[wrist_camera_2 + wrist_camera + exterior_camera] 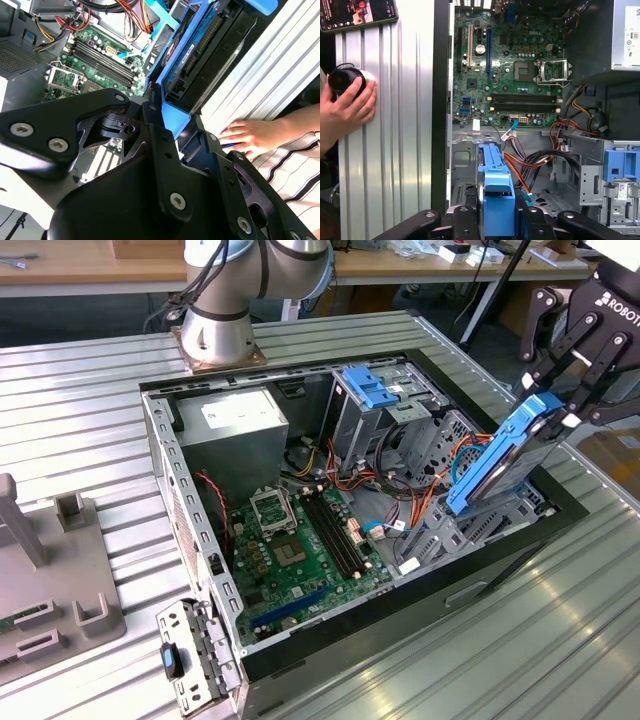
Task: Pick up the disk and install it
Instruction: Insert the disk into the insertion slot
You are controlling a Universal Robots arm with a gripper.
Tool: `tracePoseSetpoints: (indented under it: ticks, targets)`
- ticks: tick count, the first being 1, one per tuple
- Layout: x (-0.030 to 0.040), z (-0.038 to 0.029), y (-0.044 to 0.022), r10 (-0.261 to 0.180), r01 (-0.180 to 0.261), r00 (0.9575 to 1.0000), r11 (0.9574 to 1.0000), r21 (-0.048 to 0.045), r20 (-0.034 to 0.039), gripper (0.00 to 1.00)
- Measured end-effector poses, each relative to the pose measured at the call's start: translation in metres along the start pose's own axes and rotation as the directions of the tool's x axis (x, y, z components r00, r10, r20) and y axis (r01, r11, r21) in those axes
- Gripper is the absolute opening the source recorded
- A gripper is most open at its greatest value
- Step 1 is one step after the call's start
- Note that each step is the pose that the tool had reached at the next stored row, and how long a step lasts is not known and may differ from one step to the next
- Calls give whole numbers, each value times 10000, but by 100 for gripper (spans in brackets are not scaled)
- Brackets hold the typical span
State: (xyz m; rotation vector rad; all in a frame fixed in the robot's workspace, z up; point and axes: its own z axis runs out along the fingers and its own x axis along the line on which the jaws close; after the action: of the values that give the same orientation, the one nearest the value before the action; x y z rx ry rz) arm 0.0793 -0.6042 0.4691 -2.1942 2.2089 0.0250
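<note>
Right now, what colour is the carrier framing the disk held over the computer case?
Bright blue; the disk shows it best in the exterior view.

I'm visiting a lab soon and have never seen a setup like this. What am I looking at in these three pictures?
The machine is a robot arm standing on a ribbed metal table. One picture comes from a camera off the arm that looks over the whole scene. The other two come from cameras riding near the arm's wrist, looking past its pincer. On the table lies an open computer case, with its green motherboard showing. The pincer is shut on the disk, a grey drive in a blue frame, held tilted over the case at the exterior view's right. In both wrist views a person's hand rests on the table beside the case.
</note>
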Motion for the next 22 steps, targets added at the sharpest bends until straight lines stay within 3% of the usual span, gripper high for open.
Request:
tracePoseSetpoints:
  ticks: [22]
  targets:
    - [-20, 87, 4, -40, 40, 10000, 10000, 39, 22, 37]
